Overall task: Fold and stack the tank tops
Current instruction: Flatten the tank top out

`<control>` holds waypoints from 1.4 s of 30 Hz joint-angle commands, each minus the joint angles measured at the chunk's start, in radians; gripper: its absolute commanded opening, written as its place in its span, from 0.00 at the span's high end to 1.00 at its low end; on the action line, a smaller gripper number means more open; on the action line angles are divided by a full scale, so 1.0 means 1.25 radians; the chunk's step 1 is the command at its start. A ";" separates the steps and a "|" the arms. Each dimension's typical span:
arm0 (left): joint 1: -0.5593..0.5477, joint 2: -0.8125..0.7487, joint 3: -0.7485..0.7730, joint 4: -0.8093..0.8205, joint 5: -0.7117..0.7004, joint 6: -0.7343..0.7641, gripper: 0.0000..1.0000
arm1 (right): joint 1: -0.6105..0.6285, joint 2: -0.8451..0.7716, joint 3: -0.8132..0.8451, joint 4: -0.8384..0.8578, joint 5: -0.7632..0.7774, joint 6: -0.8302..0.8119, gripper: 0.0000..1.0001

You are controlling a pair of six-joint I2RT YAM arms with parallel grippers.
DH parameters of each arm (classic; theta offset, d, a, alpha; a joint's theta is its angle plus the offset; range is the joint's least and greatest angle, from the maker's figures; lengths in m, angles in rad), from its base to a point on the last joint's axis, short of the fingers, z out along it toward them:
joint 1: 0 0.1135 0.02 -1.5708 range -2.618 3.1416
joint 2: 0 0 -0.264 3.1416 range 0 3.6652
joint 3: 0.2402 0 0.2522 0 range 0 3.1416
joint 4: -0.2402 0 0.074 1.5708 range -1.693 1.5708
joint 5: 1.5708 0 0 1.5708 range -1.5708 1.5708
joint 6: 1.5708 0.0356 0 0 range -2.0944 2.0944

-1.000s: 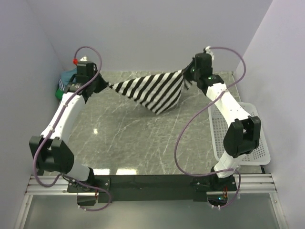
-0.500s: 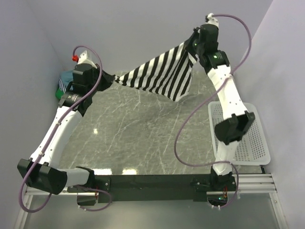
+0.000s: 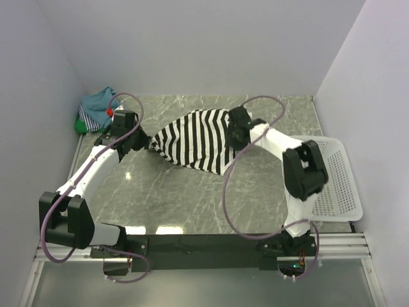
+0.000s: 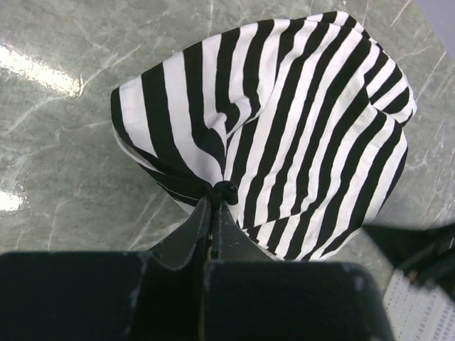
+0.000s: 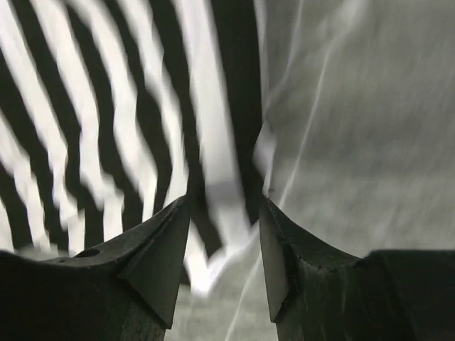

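The black-and-white striped tank top [image 3: 192, 141] lies spread and rumpled on the marble table, between the two arms. My left gripper [image 3: 146, 139] is at its left corner, shut on a small bunched bit of the cloth [image 4: 226, 190]. My right gripper [image 3: 235, 131] hangs over the top's right edge. In the right wrist view its fingers [image 5: 224, 206] stand apart, and the blurred striped edge [image 5: 213, 142] runs loose between them, pinched by neither. Other tank tops, teal and green, lie in a heap [image 3: 97, 110] in the far left corner.
A white lattice basket [image 3: 332, 182] stands at the table's right edge, beside the right arm. Grey walls close in the table at the back and on both sides. The right arm's cable loops over the middle [image 3: 227, 192].
Both arms came down from holding the striped top stretched high in the air. The right gripper opened and let go of its corner, and the top now rests on the table.
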 commanded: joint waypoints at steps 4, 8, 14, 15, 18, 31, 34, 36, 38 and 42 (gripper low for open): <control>-0.001 -0.007 0.001 0.045 -0.009 -0.017 0.99 | 0.121 -0.237 -0.279 0.167 0.034 0.138 0.51; -0.001 -0.012 -0.006 0.050 -0.004 -0.016 0.99 | 0.180 -0.278 -0.379 0.224 0.016 0.180 0.51; -0.001 -0.017 -0.021 0.050 -0.003 -0.011 0.99 | 0.215 -0.231 -0.368 0.213 0.069 0.222 0.48; -0.001 -0.022 -0.022 0.051 -0.002 -0.010 0.99 | 0.214 -0.225 -0.367 0.221 0.083 0.226 0.48; -0.001 -0.025 -0.028 0.052 0.000 -0.007 0.99 | 0.213 -0.190 -0.338 0.211 0.110 0.233 0.48; 0.005 -0.047 -0.033 0.051 0.005 0.010 0.99 | 0.212 -0.111 -0.319 0.181 0.179 0.251 0.68; 0.006 -0.048 -0.027 0.048 0.003 0.017 0.99 | 0.212 -0.121 -0.305 0.154 0.198 0.248 1.00; 0.006 -0.049 -0.020 0.047 0.011 0.026 0.99 | 0.211 -0.143 -0.282 0.110 0.233 0.234 1.00; 0.008 -0.049 0.004 0.041 0.016 0.036 0.99 | 0.198 -0.200 -0.243 0.073 0.254 0.203 1.00; 0.009 -0.055 0.076 0.021 0.013 0.079 0.99 | 0.154 -0.321 -0.124 -0.031 0.283 0.126 1.00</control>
